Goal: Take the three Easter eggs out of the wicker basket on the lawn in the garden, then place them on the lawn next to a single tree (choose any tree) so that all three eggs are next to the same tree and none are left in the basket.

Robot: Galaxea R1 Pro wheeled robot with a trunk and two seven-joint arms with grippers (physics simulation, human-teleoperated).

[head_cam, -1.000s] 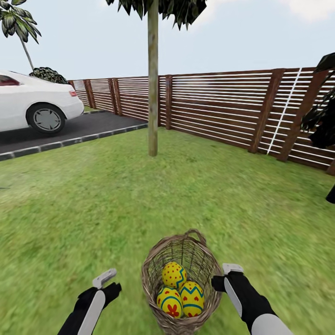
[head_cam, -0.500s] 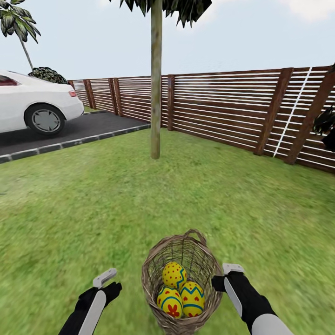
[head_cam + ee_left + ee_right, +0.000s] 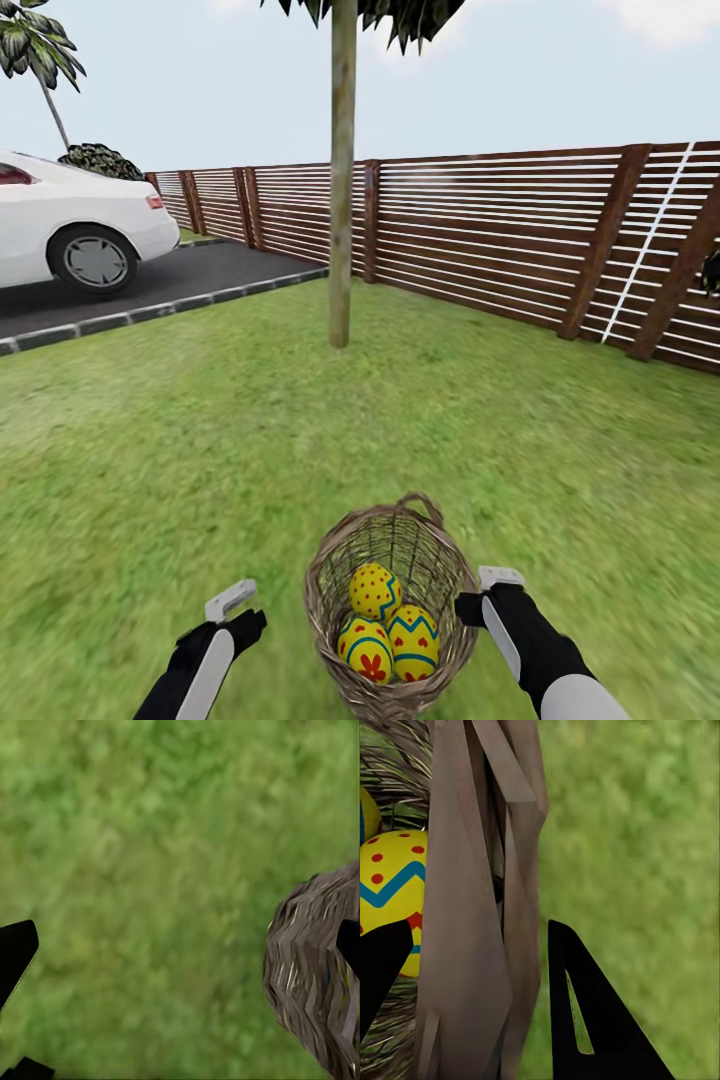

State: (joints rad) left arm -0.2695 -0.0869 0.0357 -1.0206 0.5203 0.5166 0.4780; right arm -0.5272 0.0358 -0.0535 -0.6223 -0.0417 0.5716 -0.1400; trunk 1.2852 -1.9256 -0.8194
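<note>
Basket (image 3: 392, 610) hangs low in my head view, lifted over the lawn (image 3: 200, 450), with three eggs (image 3: 388, 632) inside; my right gripper (image 3: 478, 596) is clamped on its rim, and the tree (image 3: 341, 200) stands ahead by the fence (image 3: 480, 230). Through the left wrist, my left gripper (image 3: 180, 952) is spread empty above grass beside the basket wall. Through the right wrist, one finger (image 3: 592, 1020) sits outside the rim, one inside near an egg.

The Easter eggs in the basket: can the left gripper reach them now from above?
Probably yes. The wicker basket is open on top, the three Easter eggs lie uncovered, and the left gripper hangs free beside it. The right gripper clamps the far rim, away from that path.
</note>
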